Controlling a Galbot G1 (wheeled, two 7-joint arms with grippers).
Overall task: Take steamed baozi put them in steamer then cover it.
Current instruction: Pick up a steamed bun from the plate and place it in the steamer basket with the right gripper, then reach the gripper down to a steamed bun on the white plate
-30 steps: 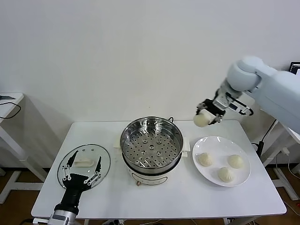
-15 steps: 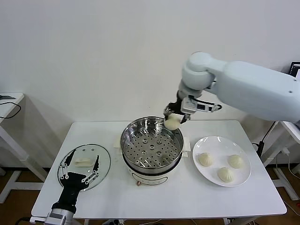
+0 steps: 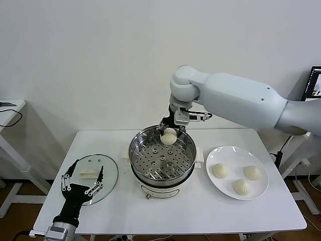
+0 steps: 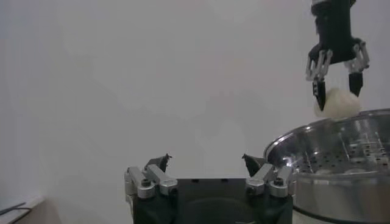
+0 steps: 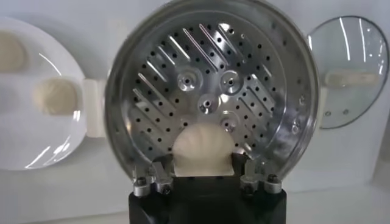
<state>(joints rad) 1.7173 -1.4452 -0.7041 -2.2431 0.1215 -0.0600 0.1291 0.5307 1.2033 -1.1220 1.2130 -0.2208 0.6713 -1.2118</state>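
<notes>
Right pincer (image 3: 169,131) is pinching a bun (image 3: 168,136) above the back of the steamer (image 3: 162,156) – three more buns (image 3: 219,170) are sitting on the plate (image 3: 228,150). Left pincer (image 3: 82,182) is hanging spread over the lid (image 3: 111,173) on the table (image 3: 200,211).

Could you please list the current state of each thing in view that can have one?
Round stainless-steel steamer: uncovered, perforated tray bare.
Clear glass cover with white handle: off the pot, flat on the table to its left.
Cream-white pleated baozi: gripped above the steamer's far rim.
Flat white plate: holds three baozi.
Right gripper: shut on the baozi.
Left gripper: open, over the cover, empty.
</notes>
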